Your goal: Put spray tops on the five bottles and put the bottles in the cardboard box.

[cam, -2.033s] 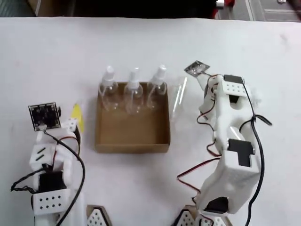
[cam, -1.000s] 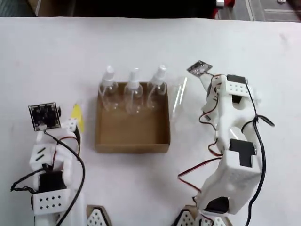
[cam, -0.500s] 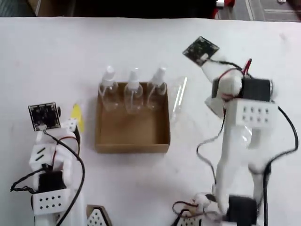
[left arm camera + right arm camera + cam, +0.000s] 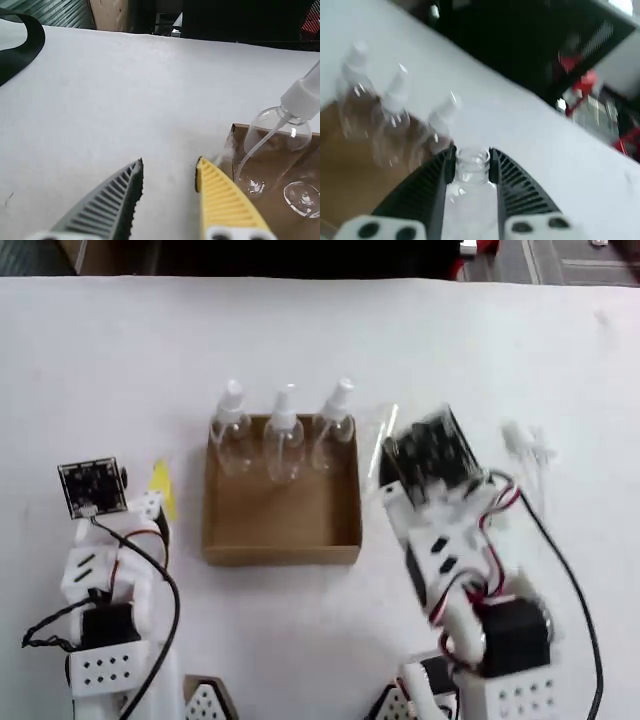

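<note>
Far left, the left claw [image 4: 167,169] is held over the desk [image 4: 300,330] with its fingers apart, nothing gripped. Next over, three capped bottles [image 4: 283,440] are lined up along the far side of the cardboard box [image 4: 280,540]. Just right of the box, an uncapped bottle [image 4: 470,197] is clamped by the neck in the right claw [image 4: 471,153]. What looks like a loose spray top [image 4: 522,443] is seen lying further right.

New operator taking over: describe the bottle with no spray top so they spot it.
Find the brown cardboard box; just outside its right wall, the right gripper is shut on a clear bottle. Unlike the three bottles inside the box, each with a white spray top, its neck is open.
</note>
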You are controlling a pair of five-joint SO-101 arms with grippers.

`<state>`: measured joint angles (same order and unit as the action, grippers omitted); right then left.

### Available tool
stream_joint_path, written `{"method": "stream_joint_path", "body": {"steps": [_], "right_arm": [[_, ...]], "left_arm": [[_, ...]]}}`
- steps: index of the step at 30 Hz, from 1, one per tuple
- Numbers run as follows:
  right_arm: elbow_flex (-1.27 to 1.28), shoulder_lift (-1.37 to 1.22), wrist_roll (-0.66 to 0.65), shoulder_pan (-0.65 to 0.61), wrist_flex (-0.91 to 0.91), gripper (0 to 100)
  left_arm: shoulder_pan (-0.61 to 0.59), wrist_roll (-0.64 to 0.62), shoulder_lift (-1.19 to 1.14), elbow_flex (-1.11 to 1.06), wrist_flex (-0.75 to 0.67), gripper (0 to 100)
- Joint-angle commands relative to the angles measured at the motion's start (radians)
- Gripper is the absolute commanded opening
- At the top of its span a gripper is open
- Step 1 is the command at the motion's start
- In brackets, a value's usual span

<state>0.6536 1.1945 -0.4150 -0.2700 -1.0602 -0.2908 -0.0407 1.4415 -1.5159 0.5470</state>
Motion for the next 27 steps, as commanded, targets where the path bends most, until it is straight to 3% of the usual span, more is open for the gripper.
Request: {"method": "stream_joint_path", "body": {"steps": [1,10,19,27], "right_arm": [[0.167,0.213,0.066,-0.153,0.168,1.5],[0.413,0.265,0.245,-0.395,0.552,1.5],[0.753,0.12,0.318,-0.487,1.116,1.5],[0.778,-0.176,0.318,-0.53,1.443,1.7]], "left_arm": [[-0.005,0.008,0.018,0.005,-0.028,17],[-0.03,0.002,0.018,0.003,-0.043,17],[-0.062,0.0,0.018,0.005,-0.048,17],[-0.062,-0.002,0.018,0.003,-0.071,17]]}}
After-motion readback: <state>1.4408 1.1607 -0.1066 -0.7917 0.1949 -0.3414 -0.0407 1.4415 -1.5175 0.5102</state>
